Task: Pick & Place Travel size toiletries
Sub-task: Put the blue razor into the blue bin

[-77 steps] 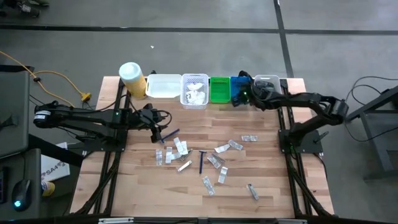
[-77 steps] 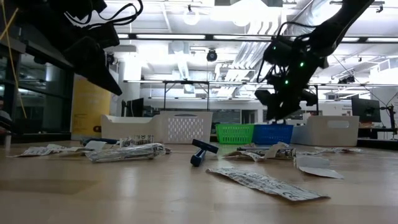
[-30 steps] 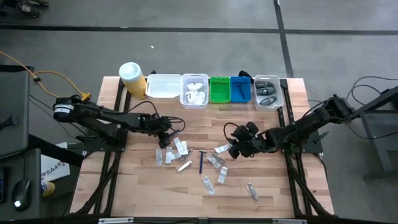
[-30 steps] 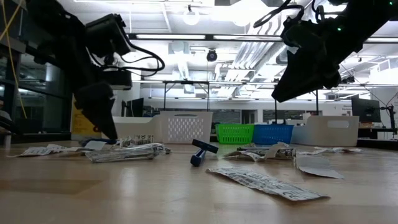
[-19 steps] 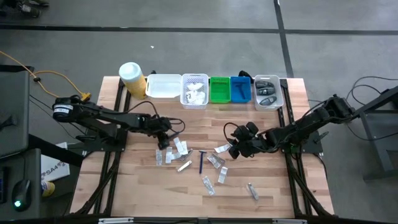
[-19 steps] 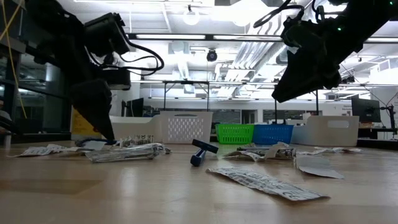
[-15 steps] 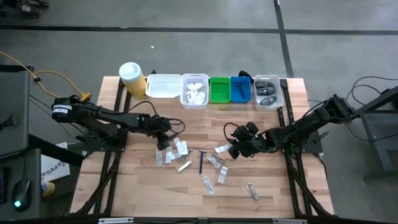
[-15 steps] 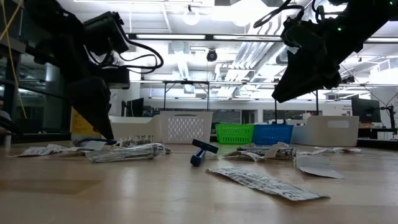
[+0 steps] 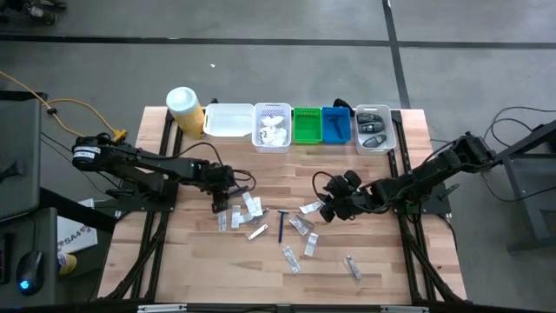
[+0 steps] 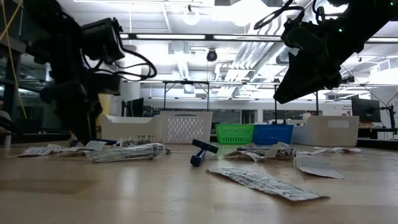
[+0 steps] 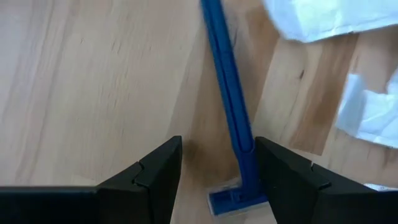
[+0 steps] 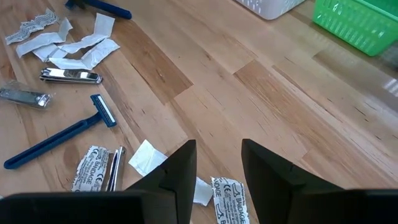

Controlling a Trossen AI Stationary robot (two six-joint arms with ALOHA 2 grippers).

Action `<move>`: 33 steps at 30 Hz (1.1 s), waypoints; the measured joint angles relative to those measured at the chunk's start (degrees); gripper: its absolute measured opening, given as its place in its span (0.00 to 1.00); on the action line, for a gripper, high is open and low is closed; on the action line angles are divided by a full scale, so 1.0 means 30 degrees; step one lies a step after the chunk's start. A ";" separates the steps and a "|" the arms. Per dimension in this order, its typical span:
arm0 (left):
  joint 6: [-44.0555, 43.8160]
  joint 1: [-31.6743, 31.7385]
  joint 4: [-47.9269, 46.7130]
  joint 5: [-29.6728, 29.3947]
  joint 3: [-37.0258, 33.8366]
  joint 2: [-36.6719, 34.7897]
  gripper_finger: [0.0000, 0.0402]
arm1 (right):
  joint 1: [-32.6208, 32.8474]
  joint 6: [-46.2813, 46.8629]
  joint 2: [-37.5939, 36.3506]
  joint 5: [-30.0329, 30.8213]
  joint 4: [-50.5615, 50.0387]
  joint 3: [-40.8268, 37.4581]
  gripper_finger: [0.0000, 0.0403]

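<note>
Left arm down over a razor
Left gripper (image 11: 214, 165) straddles the slim dark-blue plastic razor (image 11: 229, 106), fingers spread; right gripper (image 12: 217, 165) hovers parted above paper sachets (image 12: 229, 196).

Matt wooden table (image 9: 373, 252), shiny metal nail clippers (image 12: 70, 76).

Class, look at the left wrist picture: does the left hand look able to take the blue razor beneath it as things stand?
Probably yes: the left hand is open, the blue razor lies on bare wood between its fingers, and nothing covers the handle.
</note>
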 joint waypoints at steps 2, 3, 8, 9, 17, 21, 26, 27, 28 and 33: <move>-0.0015 0.0000 -0.0116 -0.0124 0.0000 0.0000 0.50 | 0.0000 0.0000 0.0000 0.0012 -0.0004 0.0000 0.30; -0.0031 0.0000 -0.0107 -0.0137 0.0000 0.0000 0.49 | 0.0000 0.0000 0.0000 0.0020 -0.0011 0.0000 0.30; -0.0027 0.0000 -0.0637 -0.0135 0.0015 0.0000 0.38 | 0.0000 0.0022 0.0000 0.0022 -0.0022 0.0000 0.30; -0.0034 0.0007 -0.0761 -0.0142 0.0022 -0.0007 0.34 | 0.0000 0.0029 0.0000 0.0022 -0.0022 0.0000 0.30; 0.0586 0.0029 -0.1078 -0.0002 0.0036 -0.0036 0.06 | 0.0000 0.0015 0.0000 0.0007 -0.0022 0.0000 0.30; 0.1434 0.0018 -0.0841 0.0281 0.0418 0.0015 0.08 | 0.0000 -0.0007 0.0000 -0.0308 0.0001 0.0000 0.30; 0.2997 0.0007 -0.0739 -0.0637 0.1923 0.0000 0.07 | -0.0001 -0.1188 0.0001 -0.0389 0.1057 0.0000 0.30; 0.3239 0.0007 -0.0733 -0.0999 0.2293 0.0000 0.07 | -0.0025 -0.1788 0.0017 -0.0385 0.1629 0.0000 0.30; 0.3523 0.0010 -0.0719 -0.1377 0.2669 0.0000 0.07 | -0.0073 -0.2602 0.0082 -0.0386 0.2323 0.0000 0.30; 0.5271 0.0015 0.0666 -0.1876 0.3789 0.0000 0.07 | -0.0391 -0.8348 0.0950 -0.0270 0.6398 0.0000 0.30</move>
